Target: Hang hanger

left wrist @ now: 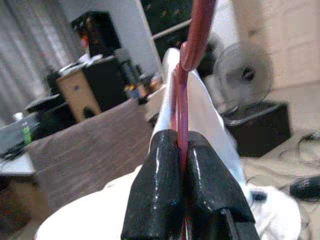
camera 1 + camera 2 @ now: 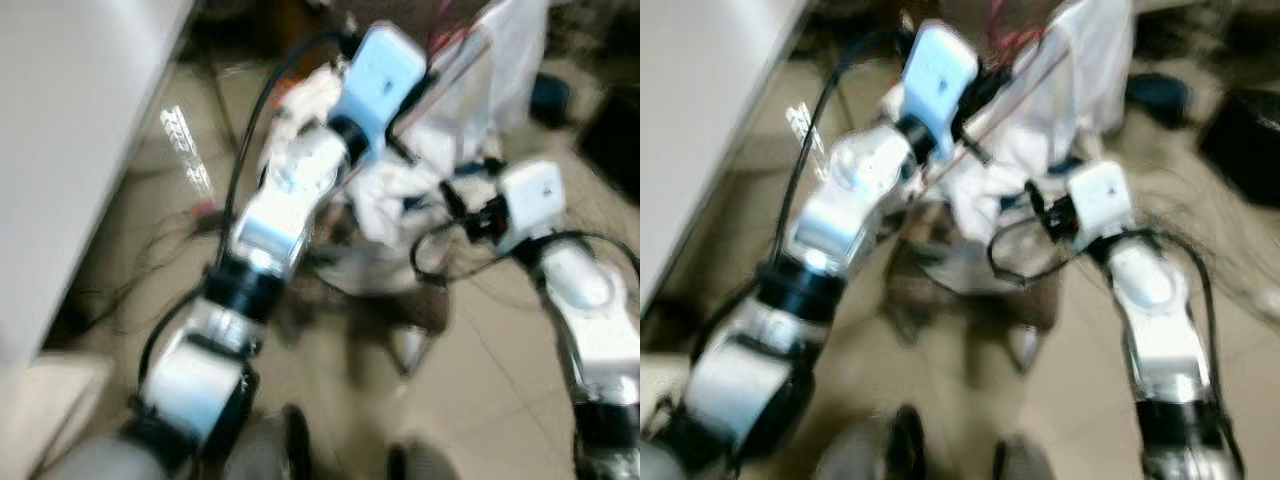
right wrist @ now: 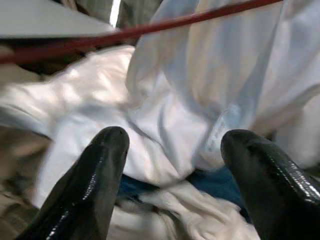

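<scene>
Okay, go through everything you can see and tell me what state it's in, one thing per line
Left gripper: shut on the red hanger.
Red hanger: held up, carrying the white garment.
White garment: draped on the hanger, lower part bunched on a pile of clothes.
Right gripper: open, fingers apart, aimed at the garment, not touching it.
Pile of clothes: heaped on a low brown seat.
Fan: standing upright in the background.

Lived-in home room, pale tiled floor [image 2: 500, 390] strewn with cables, brown chair back [image 1: 90, 155], standing fan [image 1: 242, 75], black speaker cabinets [image 1: 97, 32] — heaped white laundry [image 3: 165, 125], grey curtains.
</scene>
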